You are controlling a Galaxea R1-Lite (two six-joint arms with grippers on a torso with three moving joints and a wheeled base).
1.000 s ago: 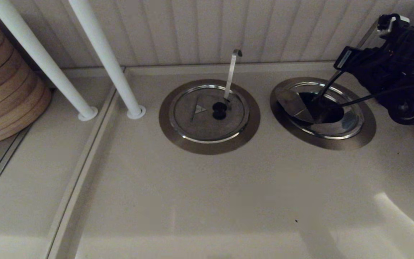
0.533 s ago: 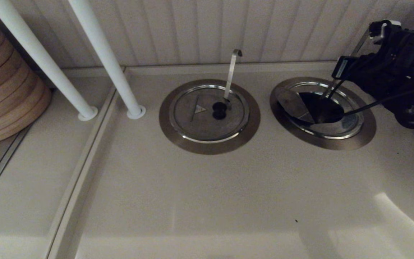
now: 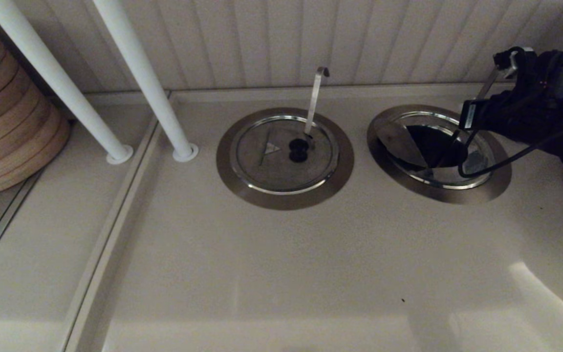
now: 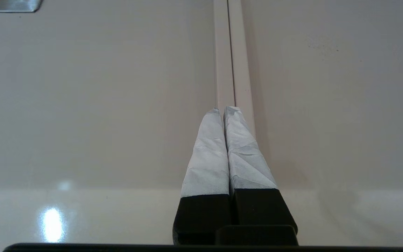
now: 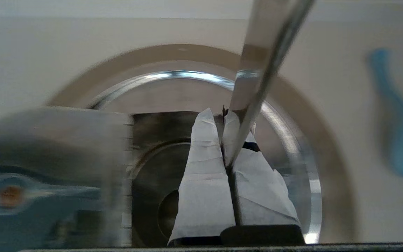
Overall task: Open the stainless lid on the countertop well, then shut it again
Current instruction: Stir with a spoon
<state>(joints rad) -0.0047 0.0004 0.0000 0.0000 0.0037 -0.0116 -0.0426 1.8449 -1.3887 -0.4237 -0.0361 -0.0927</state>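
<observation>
Lid tipped inside the open well, right gripper at its far rim.
Left gripper point(image 4: 224, 109) sat parked over the counter seam, fingers pressed together. Right of centre in the head view, the lid point(image 3: 399, 141) leaned steeply within the well point(image 3: 499, 183), dark hole showing. Just beyond, the right gripper point(image 5: 222, 115) hovered, fingers point(image 5: 205, 168) closed to a slit against the handle point(image 5: 268, 45); whether they nipped it, I could not tell. Closing well likely meant levelling the lid with its notch around the handle.
</observation>
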